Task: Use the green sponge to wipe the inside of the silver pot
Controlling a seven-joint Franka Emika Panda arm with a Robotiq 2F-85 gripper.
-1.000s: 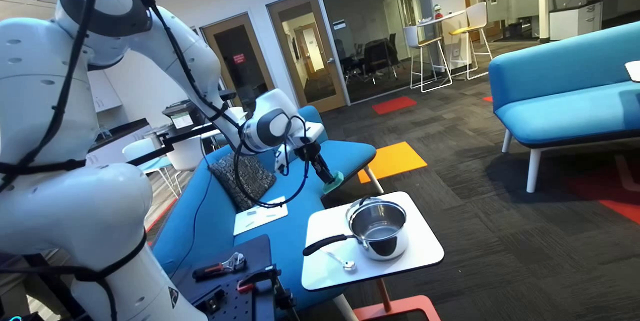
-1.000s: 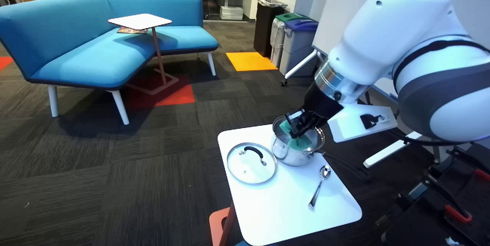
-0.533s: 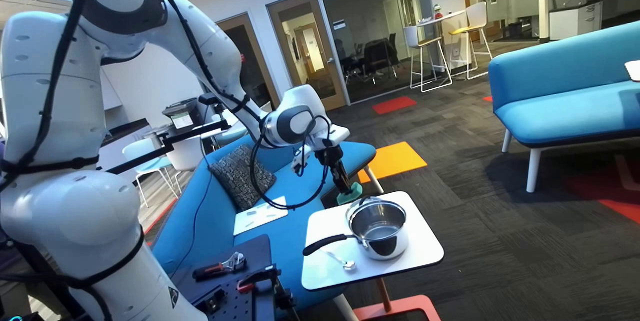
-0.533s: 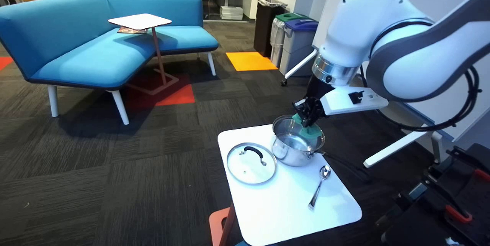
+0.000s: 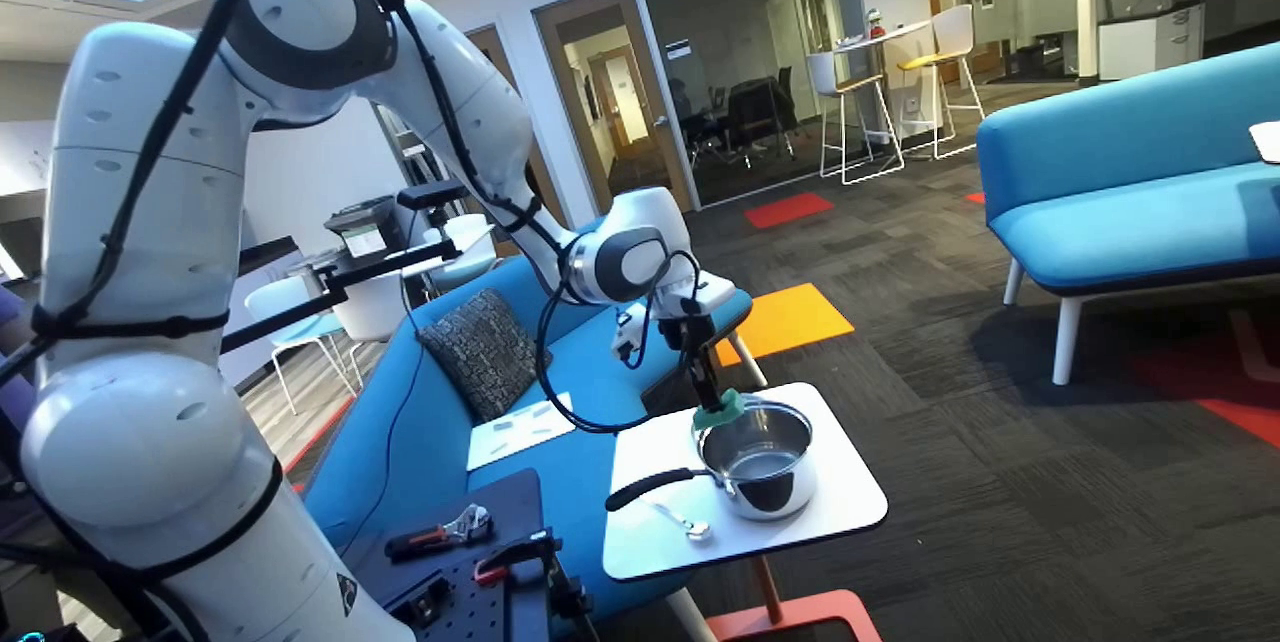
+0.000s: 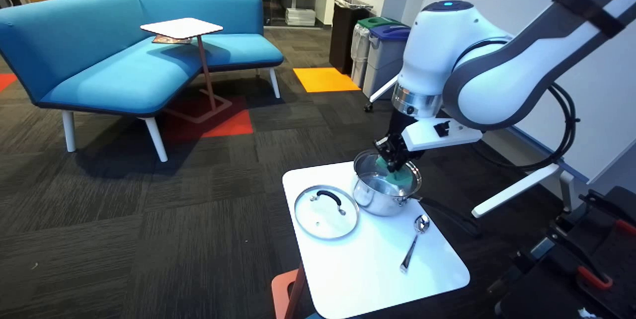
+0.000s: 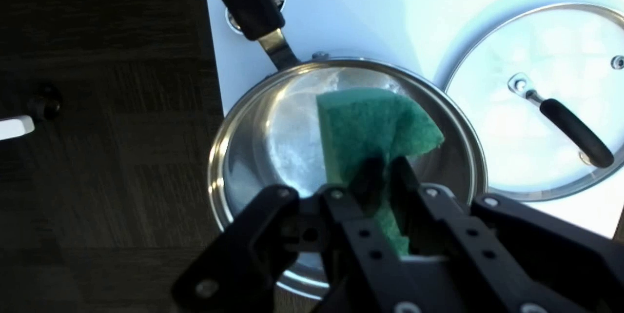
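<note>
The silver pot stands on a small white table and shows in both exterior views. The wrist view looks down into the pot. My gripper points down and is shut on the green sponge, pinching it so that it folds. The gripper also shows in an exterior view and the wrist view. The sponge looks held above the pot near its rim. It overlaps the pot opening in an exterior view and in the wrist view. Contact with the pot cannot be told.
A glass lid lies beside the pot on the white table. A spoon lies near the pot's black handle. A blue sofa stands behind the table. A dark bench with tools stands near the arm base.
The gripper has carried the sponge down and toward the pot, and it has turned more upright. The pot, lid and spoon have not moved.
</note>
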